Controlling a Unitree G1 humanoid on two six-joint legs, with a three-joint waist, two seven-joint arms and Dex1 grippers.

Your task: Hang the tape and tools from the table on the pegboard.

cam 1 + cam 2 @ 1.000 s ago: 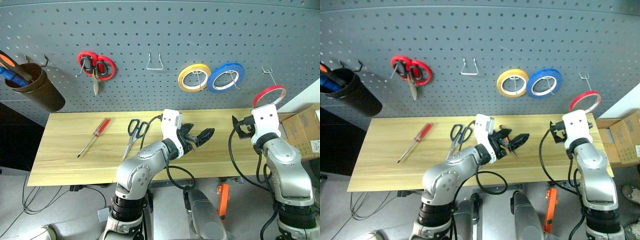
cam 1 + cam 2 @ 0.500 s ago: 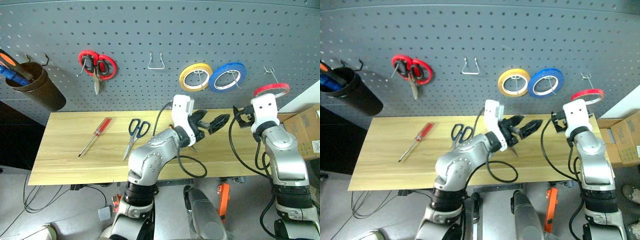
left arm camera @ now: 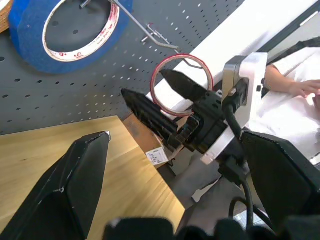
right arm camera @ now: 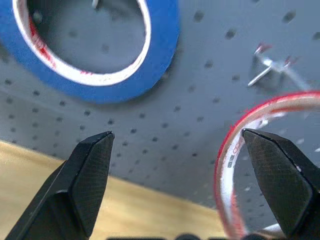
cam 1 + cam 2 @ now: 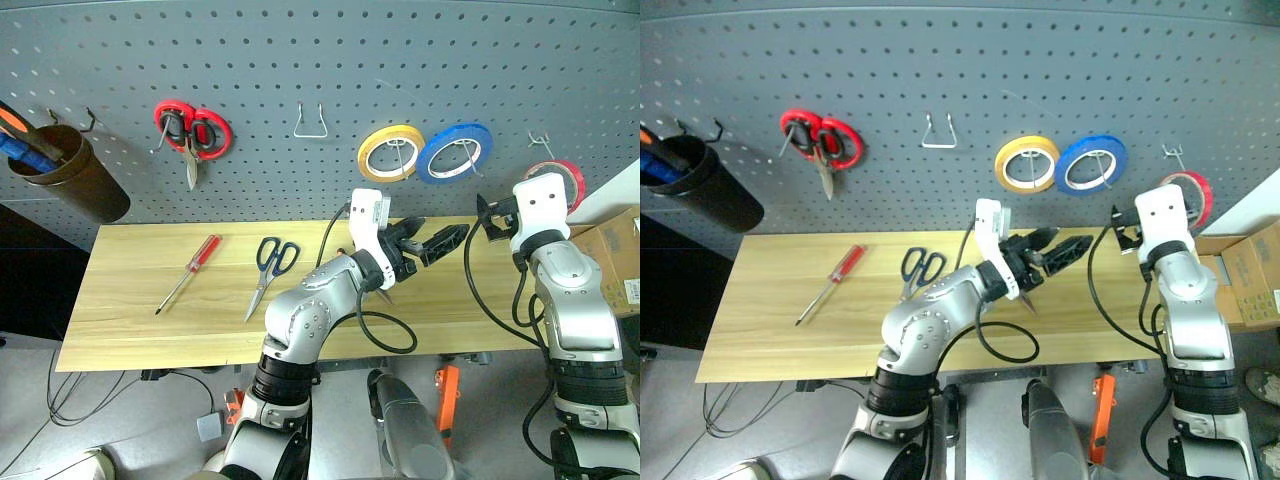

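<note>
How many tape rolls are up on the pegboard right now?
3: yellow roll, blue roll beside it, and the red tape ring at a hook farthest right, partly behind the right arm.

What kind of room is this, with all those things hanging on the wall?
Most likely a workshop or tool bench. A grey pegboard holds scissors with red loops and yellow and blue tape rolls on hooks, above a wooden table with a screwdriver.

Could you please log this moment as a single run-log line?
red tape ring: on pegboard hook | right hand: open, beside it | left hand: open, empty | blue-loop scissors, red screwdriver: on table
</note>
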